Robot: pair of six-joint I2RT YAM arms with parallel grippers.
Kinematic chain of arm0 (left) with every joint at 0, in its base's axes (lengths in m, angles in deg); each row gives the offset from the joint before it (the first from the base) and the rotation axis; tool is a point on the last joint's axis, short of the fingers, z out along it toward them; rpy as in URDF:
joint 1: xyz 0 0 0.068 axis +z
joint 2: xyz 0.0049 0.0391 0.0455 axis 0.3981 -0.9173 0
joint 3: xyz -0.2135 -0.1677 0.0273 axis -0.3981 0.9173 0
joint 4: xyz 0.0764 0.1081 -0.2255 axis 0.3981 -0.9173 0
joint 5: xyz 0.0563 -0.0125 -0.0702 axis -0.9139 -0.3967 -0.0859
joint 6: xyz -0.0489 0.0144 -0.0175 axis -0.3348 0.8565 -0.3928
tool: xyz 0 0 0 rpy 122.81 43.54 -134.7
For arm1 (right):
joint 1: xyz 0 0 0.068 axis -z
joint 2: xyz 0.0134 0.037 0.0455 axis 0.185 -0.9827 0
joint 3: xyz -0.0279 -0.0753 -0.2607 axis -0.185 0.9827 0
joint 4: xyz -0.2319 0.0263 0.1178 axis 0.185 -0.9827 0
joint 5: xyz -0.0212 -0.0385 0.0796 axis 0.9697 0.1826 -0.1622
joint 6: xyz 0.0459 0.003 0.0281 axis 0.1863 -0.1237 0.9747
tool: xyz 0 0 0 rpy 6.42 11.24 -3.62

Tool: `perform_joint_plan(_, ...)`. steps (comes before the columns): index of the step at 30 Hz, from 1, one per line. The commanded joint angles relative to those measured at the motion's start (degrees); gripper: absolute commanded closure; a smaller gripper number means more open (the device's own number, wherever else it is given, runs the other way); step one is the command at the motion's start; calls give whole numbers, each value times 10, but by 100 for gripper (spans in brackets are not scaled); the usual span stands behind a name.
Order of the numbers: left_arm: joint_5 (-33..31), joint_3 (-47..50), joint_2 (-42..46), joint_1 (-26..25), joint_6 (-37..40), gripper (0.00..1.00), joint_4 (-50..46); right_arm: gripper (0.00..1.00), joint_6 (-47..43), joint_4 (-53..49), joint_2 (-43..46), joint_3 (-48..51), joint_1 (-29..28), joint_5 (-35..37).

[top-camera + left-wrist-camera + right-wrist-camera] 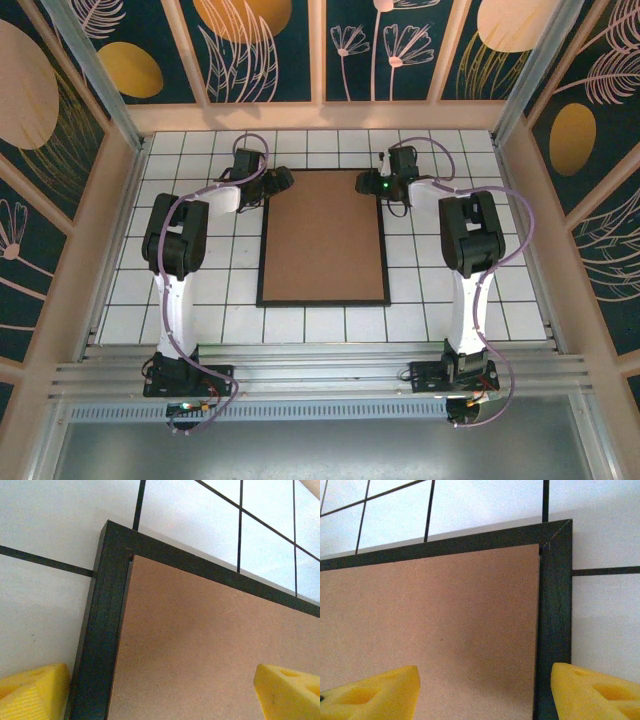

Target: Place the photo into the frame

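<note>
Frame (262,262): lying flat in the centre, with the brown backing board (323,235) seated inside it.
Left gripper (279,182): fingers spread, empty, over the far-left corner.
Right gripper (369,184): likewise, over the far-right corner.
Progress: I judge it just beginning, but I can't tell whether the photo lies beneath the board.

Frame (102,645): you see plain black all round.
Board (323,235) inside the frame: flat brown, finely speckled.
Table (210,320) around the frame: white tiles, dark grid lines.
Walls (250,50) beyond the frame: dark teal, orange discs, pale leaf outlines.
Fingers (32,692) by the frame's corners: bright yellow.
Arms (175,300) beside the frame: white, black joints, purple cables.
</note>
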Motion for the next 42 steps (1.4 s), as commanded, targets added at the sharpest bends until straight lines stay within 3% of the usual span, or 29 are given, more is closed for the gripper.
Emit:
perform_joint_plan(1,-2,-15,-22,0,10,5,-6,31,10,8,-17,-18,0,-31)
perform_joint_plan(17,25,-67,-60,0,15,6,-10,34,45,41,63,68,-3,-109)
perform_joint_plan(23,-14,-146,-95,1,51,6,-51,34,64,51,119,131,4,-86)
perform_joint_plan(28,-113,-191,-82,5,87,5,-91,30,47,33,160,147,21,-2)
perform_joint_plan(33,-206,-62,47,10,75,5,-42,24,13,42,156,126,29,61)
perform_joint_plan(42,-118,277,327,-2,-13,6,-7,11,-22,28,17,-52,31,30)
